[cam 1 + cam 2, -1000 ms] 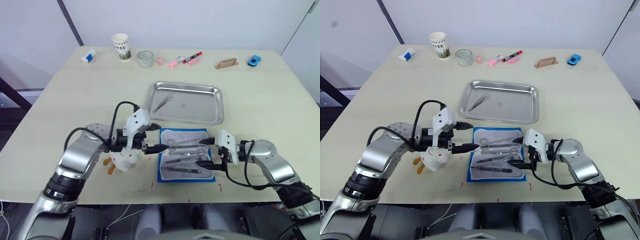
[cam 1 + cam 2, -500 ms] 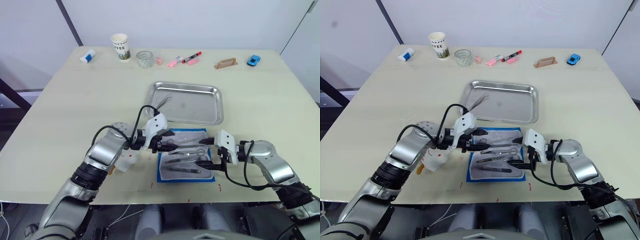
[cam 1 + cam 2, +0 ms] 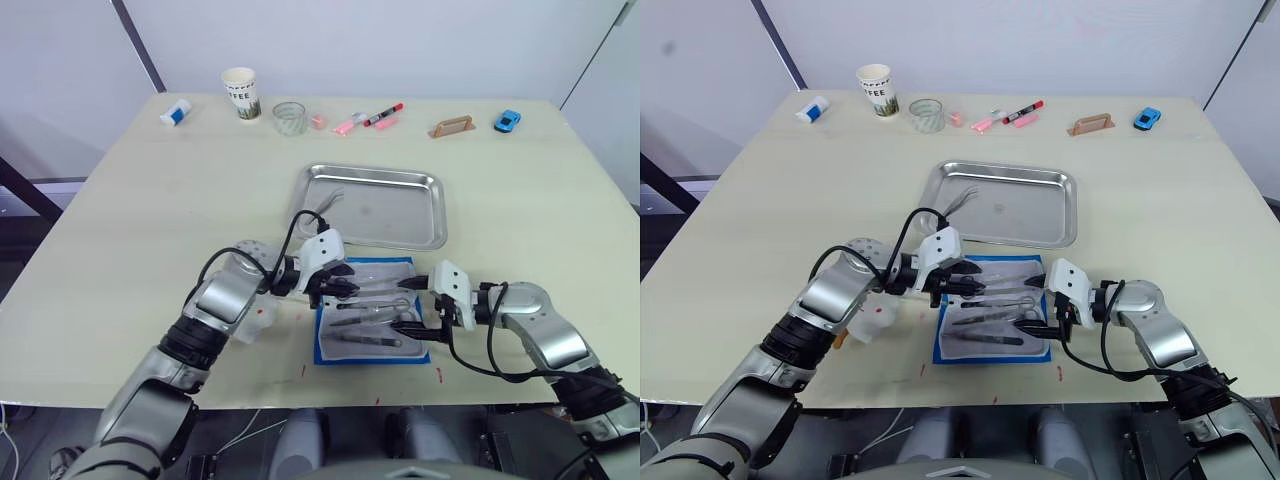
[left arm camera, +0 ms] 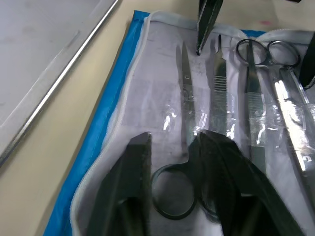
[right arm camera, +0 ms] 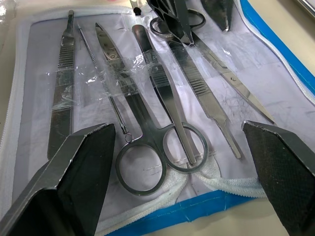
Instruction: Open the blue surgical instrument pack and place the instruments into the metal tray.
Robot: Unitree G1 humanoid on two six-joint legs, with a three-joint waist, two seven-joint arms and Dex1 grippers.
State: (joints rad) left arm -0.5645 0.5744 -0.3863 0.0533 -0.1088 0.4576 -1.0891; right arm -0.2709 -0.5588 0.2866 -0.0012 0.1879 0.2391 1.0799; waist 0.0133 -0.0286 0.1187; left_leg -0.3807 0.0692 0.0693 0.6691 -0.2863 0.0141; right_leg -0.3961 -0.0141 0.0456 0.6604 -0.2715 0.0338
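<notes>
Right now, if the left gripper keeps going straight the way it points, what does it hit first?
Probably the scissors: the left gripper is closing, with its fingers either side of their ring handles on the open blue pack. Height above them is hard to judge. Farther along lies the right gripper.

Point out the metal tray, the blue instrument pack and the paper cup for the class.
metal tray (image 3: 425,212): left eye view, bare floor.
blue instrument pack (image 4: 101,123): left wrist view, blue border.
paper cup (image 3: 877,90): right eye view, side wall.

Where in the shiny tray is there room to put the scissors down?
The metal tray is mostly bare: only thin tweezers lie near its left end, so its middle and right are free. It is crowded over the blue surgical instrument pack, where the left gripper and right gripper meet.
</notes>
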